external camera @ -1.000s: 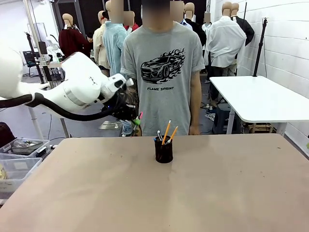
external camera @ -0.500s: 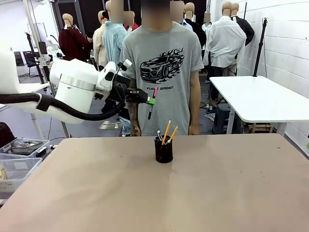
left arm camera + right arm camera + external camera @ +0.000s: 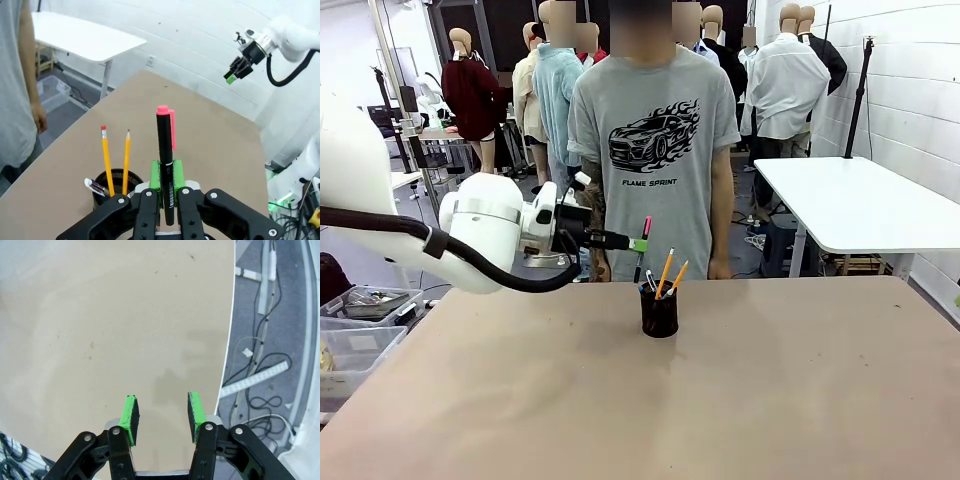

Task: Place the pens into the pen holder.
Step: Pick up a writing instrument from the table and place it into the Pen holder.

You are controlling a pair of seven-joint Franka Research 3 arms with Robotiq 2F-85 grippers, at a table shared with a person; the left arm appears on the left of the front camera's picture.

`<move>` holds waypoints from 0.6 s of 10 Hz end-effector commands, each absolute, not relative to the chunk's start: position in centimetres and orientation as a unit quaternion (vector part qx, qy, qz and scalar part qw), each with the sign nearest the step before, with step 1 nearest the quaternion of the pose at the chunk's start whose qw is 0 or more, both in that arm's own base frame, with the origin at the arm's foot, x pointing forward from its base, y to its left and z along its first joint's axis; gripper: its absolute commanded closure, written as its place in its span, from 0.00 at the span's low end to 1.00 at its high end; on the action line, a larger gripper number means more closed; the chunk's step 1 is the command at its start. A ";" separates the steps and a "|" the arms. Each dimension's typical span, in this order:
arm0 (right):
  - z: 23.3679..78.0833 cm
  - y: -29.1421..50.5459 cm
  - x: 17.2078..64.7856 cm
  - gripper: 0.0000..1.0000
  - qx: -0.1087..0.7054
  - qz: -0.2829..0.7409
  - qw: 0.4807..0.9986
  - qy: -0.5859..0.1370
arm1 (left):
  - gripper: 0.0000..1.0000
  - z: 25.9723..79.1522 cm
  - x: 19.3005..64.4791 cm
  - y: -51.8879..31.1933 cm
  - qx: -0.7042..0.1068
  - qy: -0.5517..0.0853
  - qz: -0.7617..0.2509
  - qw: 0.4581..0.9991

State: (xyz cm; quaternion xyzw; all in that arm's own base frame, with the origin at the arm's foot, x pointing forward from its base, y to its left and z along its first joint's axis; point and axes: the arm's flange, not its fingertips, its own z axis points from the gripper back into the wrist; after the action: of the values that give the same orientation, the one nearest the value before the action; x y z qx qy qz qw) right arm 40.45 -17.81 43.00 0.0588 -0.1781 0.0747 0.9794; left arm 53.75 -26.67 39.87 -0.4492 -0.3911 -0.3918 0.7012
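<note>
Pen (image 3: pixel 641 249), black w/ pink cap, is riding clamped upright in left gripper (image 3: pixel 637 243), which has swung over to just left of holder (image 3: pixel 659 313); drop-in likely next. Right gripper (image 3: pixel 161 418) is idling w/ jaws apart.

The black pen (image 3: pixel 165 165) has its middle held between the left gripper (image 3: pixel 165 186)'s green pads. The pen holder (image 3: pixel 114 186) is partly covered by the gripper's black fingers, and the small pen (image 3: pixel 96 187) inside it is partly white.

white side table (image 3: pixel 860 205), white wall (image 3: pixel 920 70)
</note>
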 end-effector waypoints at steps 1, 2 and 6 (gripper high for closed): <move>42.9 -17.9 40.4 0.49 0.054 0.077 0.980 -0.177 | 1.00 39.0 54.5 -27.8 -0.460 -0.426 -0.406 0.665; 42.9 -17.9 40.4 0.49 0.054 0.077 0.980 -0.177 | 1.00 38.3 54.9 -28.4 -0.461 -0.440 -0.405 0.655; 42.9 -17.9 40.4 0.49 0.054 0.077 0.980 -0.177 | 1.00 36.1 57.0 -30.0 -0.426 -0.439 -0.388 0.689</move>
State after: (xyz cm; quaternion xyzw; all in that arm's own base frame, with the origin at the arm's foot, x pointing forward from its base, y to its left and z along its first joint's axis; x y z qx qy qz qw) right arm 40.45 -17.81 43.00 0.0588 -0.1781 0.0747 0.9794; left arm 56.57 -29.10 36.78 -0.4493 -0.4474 -0.3916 0.6668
